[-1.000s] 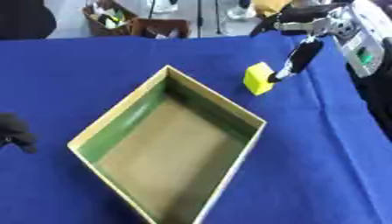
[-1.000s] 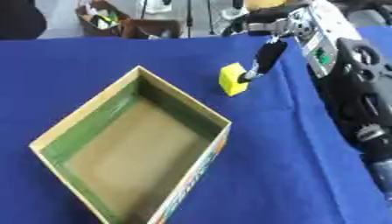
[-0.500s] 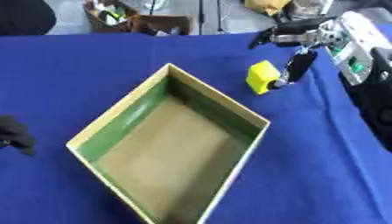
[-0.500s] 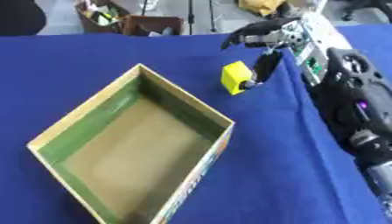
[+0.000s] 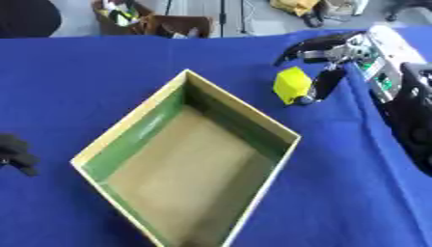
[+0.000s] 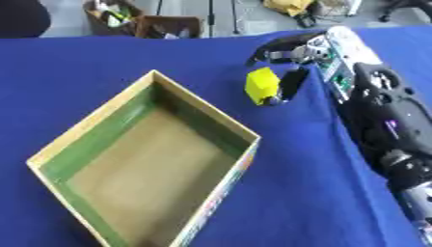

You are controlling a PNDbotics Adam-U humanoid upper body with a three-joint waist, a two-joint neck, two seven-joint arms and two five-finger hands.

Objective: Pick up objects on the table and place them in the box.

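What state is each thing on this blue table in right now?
Box: open, empty, flat on the table.
Yellow block: on the table beside the box, not yet inside.
Right hand: fingers arched over the block, thumb against its side, not closed round it.
Left hand: idle at the left edge, fingers curled, holding nothing.

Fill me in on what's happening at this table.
The robot's right hand is reaching in from the upper right to a yellow block on the blue table, one of its fingers against the block's right side and the others arched above it. The block is not lifted yet. The open box beside it is empty. The left hand sits idle at the left edge.
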